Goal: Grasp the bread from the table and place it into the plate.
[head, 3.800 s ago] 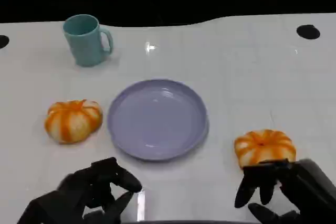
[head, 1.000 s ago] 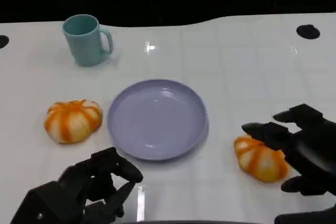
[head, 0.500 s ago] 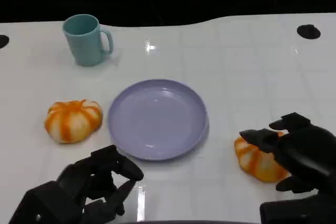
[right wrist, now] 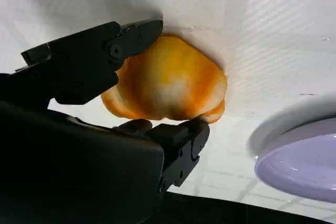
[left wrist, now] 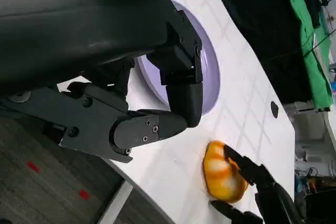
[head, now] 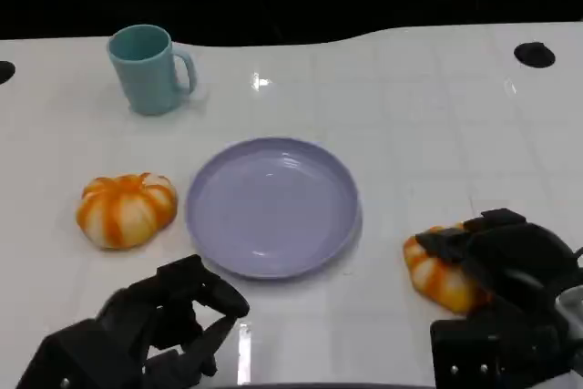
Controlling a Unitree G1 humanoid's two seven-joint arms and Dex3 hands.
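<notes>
Right hand (head: 496,257) is open around the orange bread (head: 437,275) on the white table (head: 410,116), just right of the purple plate (head: 273,207). Left hand (head: 164,321) hovers low, fingers curled, holding nothing.

This looks like a robotics lab or test room rather than a home. A glossy white table (head: 410,116) carries staged props — a teal mug (head: 148,68), a lavender plate (head: 273,207) and striped orange bread pieces (head: 126,209) — set against a black backdrop. The left wrist view shows a grey carpet-tile floor (left wrist: 42,192) with small red marks and a hanging green cloth (left wrist: 310,30).
</notes>
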